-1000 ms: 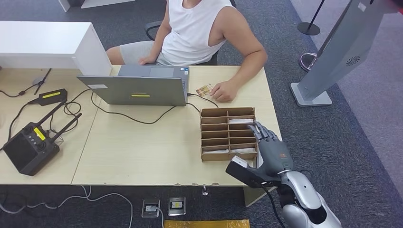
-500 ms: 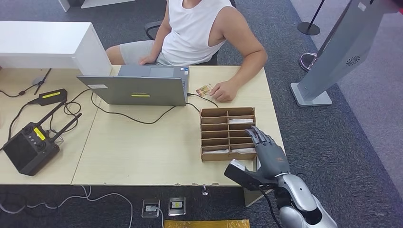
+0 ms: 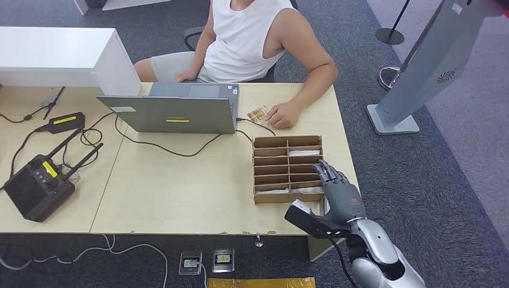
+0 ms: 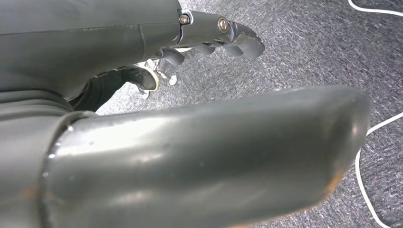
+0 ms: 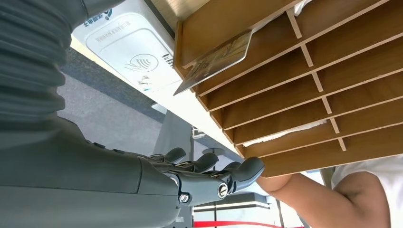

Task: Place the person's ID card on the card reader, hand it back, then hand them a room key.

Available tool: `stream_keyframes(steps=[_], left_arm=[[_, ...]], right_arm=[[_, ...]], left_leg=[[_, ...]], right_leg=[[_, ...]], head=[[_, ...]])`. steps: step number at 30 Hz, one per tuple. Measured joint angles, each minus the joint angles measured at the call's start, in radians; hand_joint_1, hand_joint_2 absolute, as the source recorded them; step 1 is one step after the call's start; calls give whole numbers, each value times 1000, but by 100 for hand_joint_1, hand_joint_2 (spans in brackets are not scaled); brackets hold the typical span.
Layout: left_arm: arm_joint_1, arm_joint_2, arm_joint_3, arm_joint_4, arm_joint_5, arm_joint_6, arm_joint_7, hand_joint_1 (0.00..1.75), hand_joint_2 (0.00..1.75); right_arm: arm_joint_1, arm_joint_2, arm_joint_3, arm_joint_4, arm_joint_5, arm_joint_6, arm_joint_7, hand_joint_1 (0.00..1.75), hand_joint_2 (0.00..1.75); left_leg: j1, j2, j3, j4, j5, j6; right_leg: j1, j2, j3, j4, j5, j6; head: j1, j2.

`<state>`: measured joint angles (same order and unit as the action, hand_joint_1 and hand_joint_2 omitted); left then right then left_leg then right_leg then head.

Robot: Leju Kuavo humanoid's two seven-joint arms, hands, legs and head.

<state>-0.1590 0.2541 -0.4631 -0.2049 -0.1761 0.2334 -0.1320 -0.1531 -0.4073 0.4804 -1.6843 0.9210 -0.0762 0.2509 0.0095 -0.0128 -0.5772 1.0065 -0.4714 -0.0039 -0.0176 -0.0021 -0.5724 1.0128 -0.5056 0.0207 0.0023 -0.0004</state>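
Our right hand [image 3: 341,193] hovered at the near right corner of the rack [image 3: 288,170], fingers [image 5: 223,181] straight, slightly apart and holding nothing, likely poised to reach for a card. Beyond the fingertips, past the rack, the ID card [image 3: 258,113] lay flat on the desk, touching the person's hand [image 3: 283,114]. It looked small, thin and pale with tan print. The reader [image 5: 135,59] sat beside the rack, near our palm. Our left hand [image 4: 214,38] hung over the carpet, fingers curled with nothing in them.
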Motion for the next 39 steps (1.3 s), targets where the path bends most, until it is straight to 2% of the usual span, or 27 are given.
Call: stream_keyframes(steps=[30, 34, 39], left_arm=[[-1, -5, 1, 0, -3, -6, 0, 0, 0], [-4, -5, 1, 0, -7, -9, 0, 0, 0], [-7, -5, 1, 0, -8, -12, 0, 0, 0]], right_arm=[[-21, 4, 23, 62, -23, 13, -34, 0, 175], [-30, 5, 29, 63, -28, 20, -45, 171, 175], [-36, 9, 34, 63, -35, 27, -51, 175, 175]], left_leg=[[0, 0, 0, 0, 0, 0], [0, 0, 0, 0, 0, 0], [0, 0, 0, 0, 0, 0]], right_leg=[[0, 0, 0, 0, 0, 0], [0, 0, 0, 0, 0, 0], [0, 0, 0, 0, 0, 0]], head=[[0, 0], [0, 0], [0, 0]])
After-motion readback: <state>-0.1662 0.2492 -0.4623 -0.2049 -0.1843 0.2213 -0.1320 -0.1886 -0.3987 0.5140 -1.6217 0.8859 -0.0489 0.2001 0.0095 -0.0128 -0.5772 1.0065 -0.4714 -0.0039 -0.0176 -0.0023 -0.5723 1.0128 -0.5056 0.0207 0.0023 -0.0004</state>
